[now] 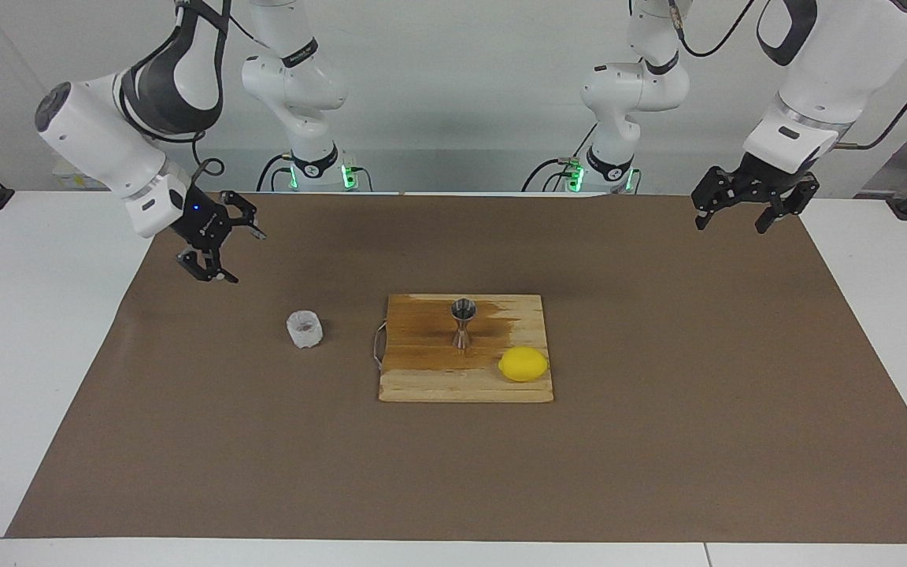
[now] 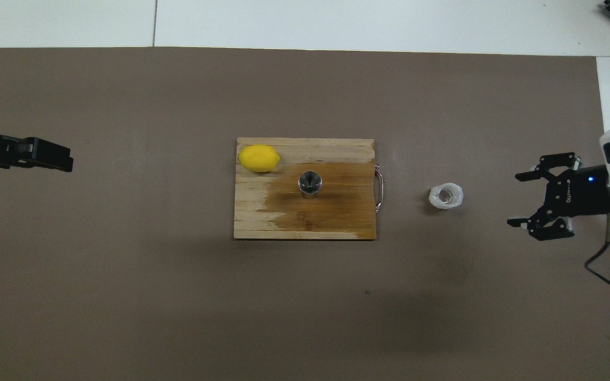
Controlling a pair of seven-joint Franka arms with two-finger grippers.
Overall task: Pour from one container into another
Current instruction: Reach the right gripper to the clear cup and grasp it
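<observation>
A crinkled translucent plastic cup (image 1: 305, 329) sits on brown paper beside the grainy wooden board (image 1: 422, 378) bearing the shiny hourglass jigger (image 1: 463, 323), while the right claw (image 1: 221, 244) and left claw (image 1: 745, 211) hang open, empty.

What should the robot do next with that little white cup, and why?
Probably bring the right gripper down around the plastic cup. Its fingers are open and turned toward the cup, the cup sits untouched on the mat, and the jigger waits upright on the board.
</observation>
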